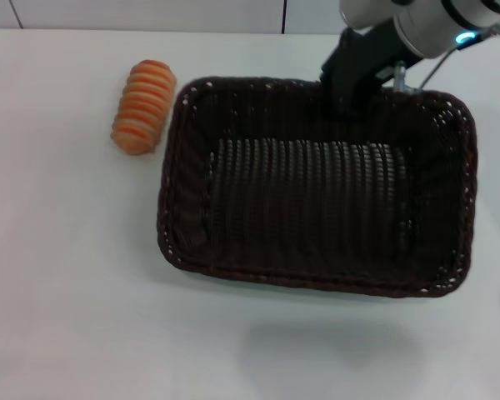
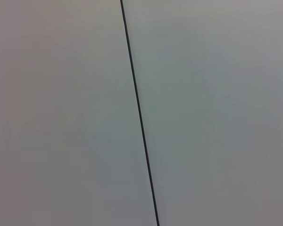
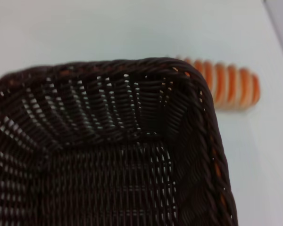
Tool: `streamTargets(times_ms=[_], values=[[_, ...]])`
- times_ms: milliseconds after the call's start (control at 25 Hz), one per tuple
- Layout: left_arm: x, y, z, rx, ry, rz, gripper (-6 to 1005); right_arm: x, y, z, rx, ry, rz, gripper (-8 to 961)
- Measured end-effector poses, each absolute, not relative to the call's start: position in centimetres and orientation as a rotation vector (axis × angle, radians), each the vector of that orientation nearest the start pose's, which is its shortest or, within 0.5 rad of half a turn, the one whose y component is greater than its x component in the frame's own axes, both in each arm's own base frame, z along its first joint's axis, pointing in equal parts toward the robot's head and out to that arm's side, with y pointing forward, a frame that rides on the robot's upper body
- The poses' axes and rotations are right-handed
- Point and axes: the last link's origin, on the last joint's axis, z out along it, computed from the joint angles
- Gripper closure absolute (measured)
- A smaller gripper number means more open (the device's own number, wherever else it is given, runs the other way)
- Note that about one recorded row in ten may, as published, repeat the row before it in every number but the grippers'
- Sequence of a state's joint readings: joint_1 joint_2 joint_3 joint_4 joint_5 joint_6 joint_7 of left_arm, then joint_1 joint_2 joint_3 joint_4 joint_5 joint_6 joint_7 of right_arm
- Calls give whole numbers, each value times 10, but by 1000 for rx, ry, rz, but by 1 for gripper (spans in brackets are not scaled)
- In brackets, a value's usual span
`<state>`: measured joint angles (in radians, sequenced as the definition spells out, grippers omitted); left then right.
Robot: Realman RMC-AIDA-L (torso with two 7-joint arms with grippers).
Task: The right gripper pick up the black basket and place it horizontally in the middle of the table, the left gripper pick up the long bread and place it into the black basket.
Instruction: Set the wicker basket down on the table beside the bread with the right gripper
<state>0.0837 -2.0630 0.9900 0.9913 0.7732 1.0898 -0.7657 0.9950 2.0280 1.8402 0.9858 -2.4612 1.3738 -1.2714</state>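
My right gripper (image 1: 360, 83) sits at the far rim of the black basket (image 1: 317, 187), its black body coming down from the upper right of the head view and meeting the braided edge toward the far right side. I cannot tell from here whether my fingers are pinching the rim or merely resting at it, since the wicker and my own housing hide the tips. The basket lies open side up with its long sides running across the table (image 1: 67, 292), roughly central, and a soft shadow shows on the tabletop below its near edge. Inside it there is only woven floor. Through my right wrist camera I see one rounded corner of the basket (image 3: 132, 141) up close. The long bread (image 1: 143, 107) lies on the table just beside the basket's left end, not touching it, striped side up; the wrist camera catches it (image 3: 226, 87) beyond that corner. My left wrist camera shows only a pale surface crossed by a thin dark line (image 2: 139, 113).
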Motion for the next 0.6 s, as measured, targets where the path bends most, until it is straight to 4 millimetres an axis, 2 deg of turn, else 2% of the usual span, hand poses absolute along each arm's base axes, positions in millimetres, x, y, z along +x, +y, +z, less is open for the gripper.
streamTargets(times_ms=[160,560,600], values=[[-351,257,153,-1551,-310,-661,256,77,425,-18,-2818,-159,-424,725],[-351,258,152,-1555,-310,-664,259,70,427,-37,-2728,-133,-500,660],[-351,258,152,-1555,-310,-664,260,70,427,-37,-2728,-133,-500,618]])
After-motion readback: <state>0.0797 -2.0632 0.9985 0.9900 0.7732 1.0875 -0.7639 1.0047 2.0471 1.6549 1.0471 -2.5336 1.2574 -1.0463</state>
